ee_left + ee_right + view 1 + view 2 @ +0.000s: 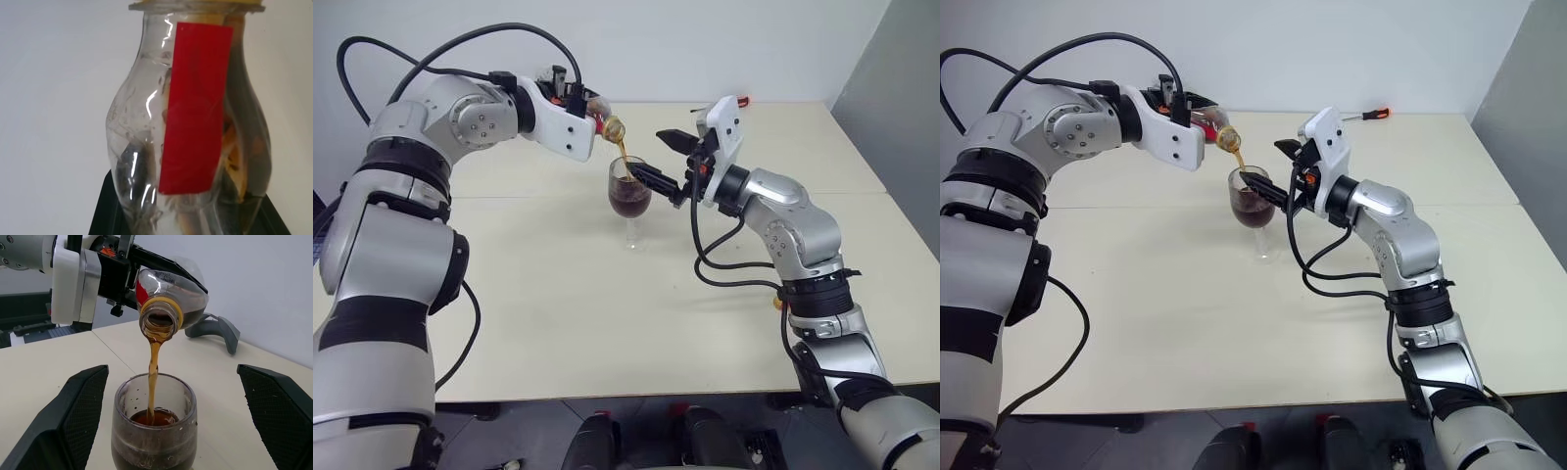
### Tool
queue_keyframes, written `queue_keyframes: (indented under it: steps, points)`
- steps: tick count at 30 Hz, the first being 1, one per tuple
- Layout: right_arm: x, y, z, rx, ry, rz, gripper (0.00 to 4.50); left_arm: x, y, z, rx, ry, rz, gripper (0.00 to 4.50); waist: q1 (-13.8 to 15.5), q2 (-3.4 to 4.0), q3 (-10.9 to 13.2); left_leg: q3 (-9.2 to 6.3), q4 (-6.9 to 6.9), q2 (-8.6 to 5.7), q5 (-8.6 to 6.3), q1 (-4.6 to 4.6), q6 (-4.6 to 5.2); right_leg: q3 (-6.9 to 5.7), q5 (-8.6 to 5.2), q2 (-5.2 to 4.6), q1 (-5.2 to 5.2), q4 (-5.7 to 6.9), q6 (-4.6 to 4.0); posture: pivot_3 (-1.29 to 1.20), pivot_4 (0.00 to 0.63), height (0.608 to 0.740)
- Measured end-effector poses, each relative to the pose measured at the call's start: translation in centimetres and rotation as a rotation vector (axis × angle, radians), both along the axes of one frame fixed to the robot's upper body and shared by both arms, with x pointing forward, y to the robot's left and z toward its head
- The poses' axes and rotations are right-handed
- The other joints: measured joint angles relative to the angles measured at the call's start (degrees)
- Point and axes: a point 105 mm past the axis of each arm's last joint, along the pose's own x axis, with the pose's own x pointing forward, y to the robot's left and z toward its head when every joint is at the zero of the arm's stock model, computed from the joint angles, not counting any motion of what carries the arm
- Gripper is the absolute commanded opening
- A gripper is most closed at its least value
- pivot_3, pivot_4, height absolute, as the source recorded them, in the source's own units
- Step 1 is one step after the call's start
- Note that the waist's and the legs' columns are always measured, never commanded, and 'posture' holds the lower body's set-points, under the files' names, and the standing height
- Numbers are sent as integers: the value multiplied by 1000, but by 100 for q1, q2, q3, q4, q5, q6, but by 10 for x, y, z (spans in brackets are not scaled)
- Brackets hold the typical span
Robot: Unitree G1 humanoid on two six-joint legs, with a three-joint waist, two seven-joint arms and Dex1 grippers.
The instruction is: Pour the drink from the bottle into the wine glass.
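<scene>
Steadily does it: the pour is under way

Now the left gripper (122, 271) is clamped on the bottle (168, 296), tipped mouth-down over the wine glass (630, 196), and a thin amber stream of the drink (153, 377) falls from the open neck into the bowl. To finish well, I would judge it best to keep the mouth centred over the rim and raise the tilt only little by little as the bottle empties, so the stream stays narrow and lands in the middle instead of running down the neck or splashing. The right gripper (171, 421) stands spread wide, one finger on each side of the bowl without pressing on it; holding it there would guard the glass against tipping.

The glass stands upright on the pale table (558, 323), between the two arms, its bowl dark with liquid and seemingly more than half full. The bottle's clear body looks nearly drained, with a red strip (195, 107) on its side and a yellowish ring at the neck
</scene>
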Motion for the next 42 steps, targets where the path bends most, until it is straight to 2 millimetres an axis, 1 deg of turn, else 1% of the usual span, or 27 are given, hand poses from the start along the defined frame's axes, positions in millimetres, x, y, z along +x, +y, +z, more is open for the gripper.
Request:
queue_keyframes:
  steps: [12,20,34,42]
  points:
    - [0,0,0,2,-3,1,4500,-1,1,-8,63,10,-5,1059,0,0,0,0,0,0,0,0,0,0,0,0,0,1,0,0,150,740]
    - [-1,1,2,6,-14,2,4500,-2,3,-1,77,-23,-4,1059,0,0,0,0,0,0,0,0,0,0,0,0,0,1,0,0,150,740]
    - [-1,2,2,10,-15,4,4500,-1,2,0,112,-48,-9,1059,1,0,0,0,0,0,0,0,0,0,0,0,0,1,0,0,150,740]
    - [-1,3,2,14,-14,7,4500,-2,0,5,129,-71,-12,1059,2,0,0,1,0,-1,0,0,0,0,0,0,0,1,0,0,150,740]
